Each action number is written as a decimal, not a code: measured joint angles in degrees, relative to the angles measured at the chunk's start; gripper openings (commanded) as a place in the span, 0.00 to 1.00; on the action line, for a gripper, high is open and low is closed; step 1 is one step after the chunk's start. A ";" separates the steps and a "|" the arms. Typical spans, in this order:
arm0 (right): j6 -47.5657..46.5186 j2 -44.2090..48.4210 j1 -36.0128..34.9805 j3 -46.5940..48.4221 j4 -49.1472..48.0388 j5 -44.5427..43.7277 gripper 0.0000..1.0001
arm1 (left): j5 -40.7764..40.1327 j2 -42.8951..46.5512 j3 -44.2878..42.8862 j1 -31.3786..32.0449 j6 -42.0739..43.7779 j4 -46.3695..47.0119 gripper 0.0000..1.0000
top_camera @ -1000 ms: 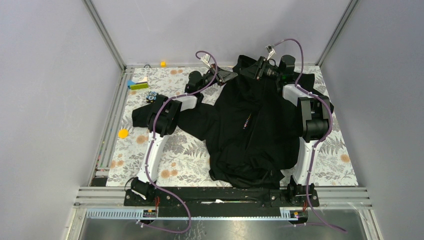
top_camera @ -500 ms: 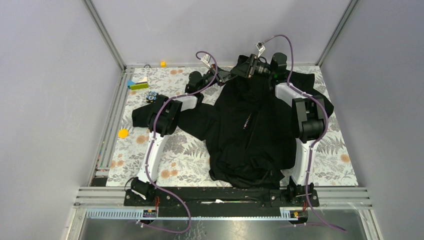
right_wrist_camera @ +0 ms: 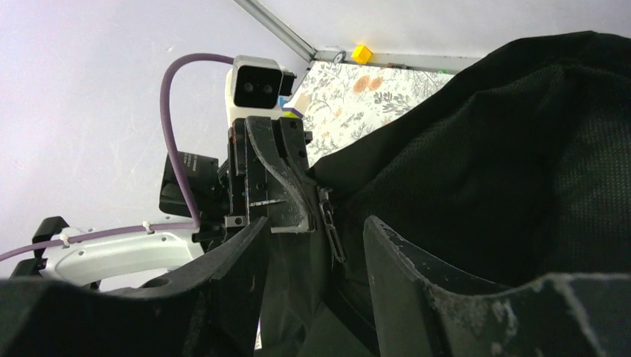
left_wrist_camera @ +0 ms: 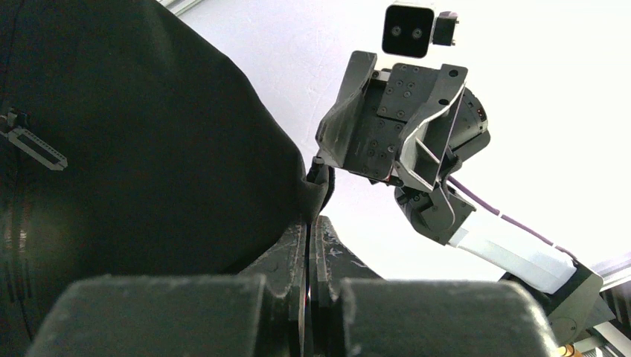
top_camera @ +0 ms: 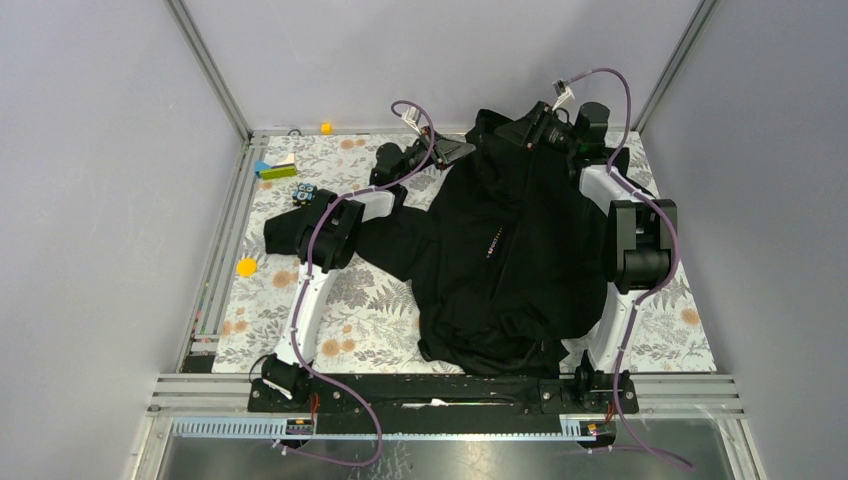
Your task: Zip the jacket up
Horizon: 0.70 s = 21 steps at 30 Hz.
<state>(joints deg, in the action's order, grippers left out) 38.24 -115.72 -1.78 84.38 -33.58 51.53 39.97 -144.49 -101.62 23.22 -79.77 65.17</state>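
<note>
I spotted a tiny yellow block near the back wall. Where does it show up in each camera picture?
Top external: the yellow block sits at the far edge of the table, left of centre.
Left wrist: not in it.
Right wrist: the yellow block is near the top, about centre.
Shared landmark: the jacket, seen in all three views.

The jacket (top_camera: 510,260), black soft fabric with small coloured marks (top_camera: 492,243) at mid-chest, lies crumpled front-up on the table (top_camera: 360,310), collar raised at 12 o'clock, hem bunched at 6 o'clock, one sleeve (top_camera: 395,245) extending toward 9 o'clock, metal zip pull (right_wrist_camera: 332,230) hanging near the collar.
</note>
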 measured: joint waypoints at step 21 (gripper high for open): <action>12.74 -10.10 -3.19 3.04 -12.24 1.70 0.41 | 1.14 -1.22 -1.73 0.46 -0.87 0.94 0.00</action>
<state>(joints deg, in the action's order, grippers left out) 50.98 -125.82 -4.97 87.42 -45.82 53.23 41.10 -145.71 -103.35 23.68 -80.64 66.11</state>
